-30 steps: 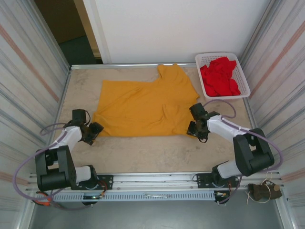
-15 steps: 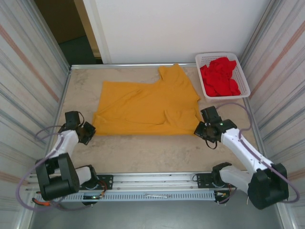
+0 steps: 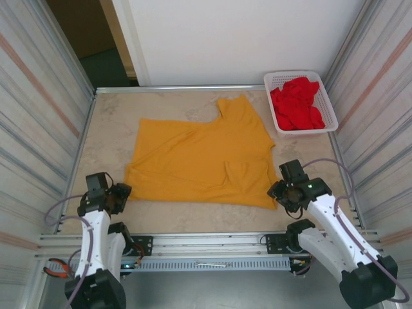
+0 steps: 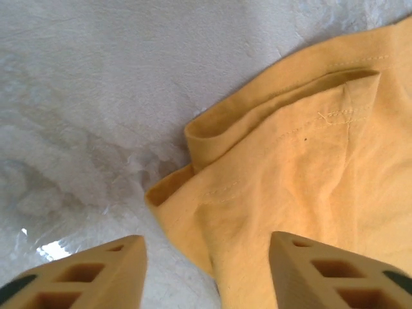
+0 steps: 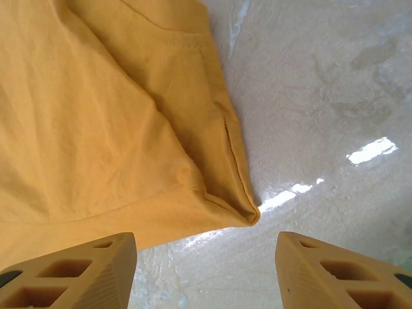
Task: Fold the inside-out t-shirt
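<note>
Though near t-shirt [image 3: 193,158], basket [image 3: 326,106] of garments [image 3: 296,103]

Left arm [image 3: 95,228] and right arm [image 3: 335,222]: white moulded link shells, black joint housings, black wrist blocks.
Cables [image 3: 55,212]: lilac-grey, looped loosely alongside each arm.
Bases: black, seated on a slotted silver rail [image 3: 212,264].
Fingers [image 4: 77,273]: tan-yellow, blocky, moulded with rectangular open cells; dark patch at the outer lower corners.

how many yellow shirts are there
1: the mustard-yellow cloth t-shirt lies spread mid-table. The white plastic basket at far right holds crumpled red cloth, which could hide others.
</note>
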You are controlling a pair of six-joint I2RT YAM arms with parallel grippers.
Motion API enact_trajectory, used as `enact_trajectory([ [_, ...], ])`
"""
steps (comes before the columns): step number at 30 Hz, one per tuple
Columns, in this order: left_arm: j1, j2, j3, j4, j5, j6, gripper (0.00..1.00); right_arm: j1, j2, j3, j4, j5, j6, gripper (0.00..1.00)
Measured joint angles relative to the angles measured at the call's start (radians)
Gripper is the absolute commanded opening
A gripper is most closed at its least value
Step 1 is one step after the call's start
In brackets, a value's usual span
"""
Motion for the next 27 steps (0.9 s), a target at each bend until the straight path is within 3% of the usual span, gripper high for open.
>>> enact_trajectory([
  [4, 0.000, 0.053, 0.077, -0.005, 0.000, 0.024, 0.69, -0.025, 0.060, 0.092, -0.011, 0.018, -0.031, 0.58],
  [7, 0.000, 0.139, 0.166, 0.026, 0.004, 0.072, 0.71, -0.039, 0.199, 0.191, 0.032, 0.031, -0.104, 0.58],
  [13, 0.000, 0.522, 0.417, 0.095, 0.031, 0.267, 0.73, -0.058, 0.599, 0.381, 0.153, 0.042, -0.266, 0.55],
  [17, -0.002, 0.697, 0.465, 0.118, 0.069, 0.351, 0.74, -0.060, 0.766, 0.404, 0.219, 0.050, -0.333, 0.54],
  [21, -0.031, 0.706, 0.458, 0.121, 0.088, 0.368, 0.74, -0.069, 0.853, 0.418, 0.248, 0.049, -0.364, 0.49],
  [27, -0.081, 0.598, 0.347, 0.170, 0.109, 0.351, 0.74, -0.069, 0.905, 0.468, 0.280, 0.040, -0.395, 0.36],
])
